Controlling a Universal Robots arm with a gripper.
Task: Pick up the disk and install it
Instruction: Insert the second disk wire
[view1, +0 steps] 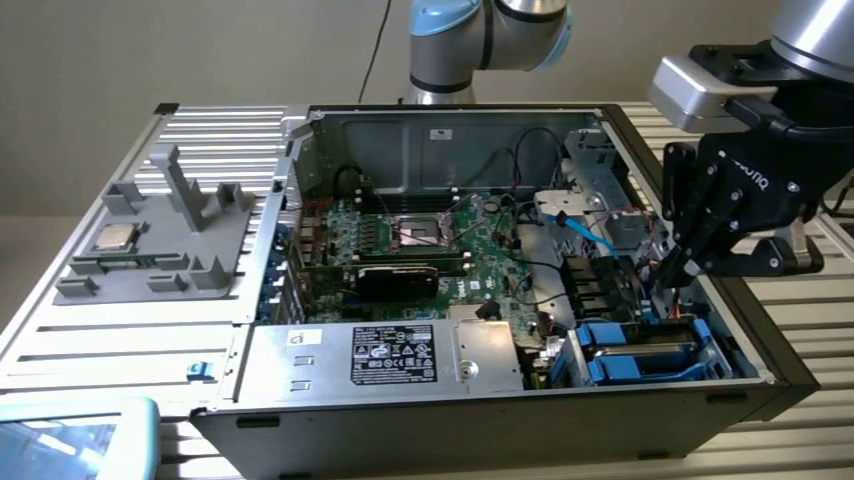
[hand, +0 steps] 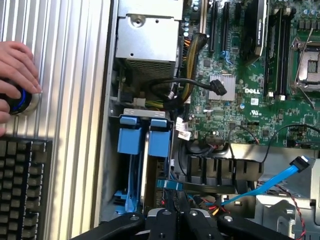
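The black pincer (view1: 678, 268) hung clenched with nothing in its grasp, at about twelve o'clock from the flat silver-grey disk in its bright blue plastic carrier (view1: 641, 352), which sat in the drive bay at the open black computer case's (view1: 747, 392) five-o'clock corner in the exterior view. Its fingertips dipped beside a loose light-blue flat cable (hand: 270, 184) and a black ribbed fan shroud (hand: 215, 170); a careless move could, I judged, snag or unplug the cable. Whether the disk was fully seated was hard to tell, the carrier handles (hand: 142, 136) covering it. On the ribbed metal counter (hand: 70, 75), a person's hand (hand: 17, 75) covered a knob.
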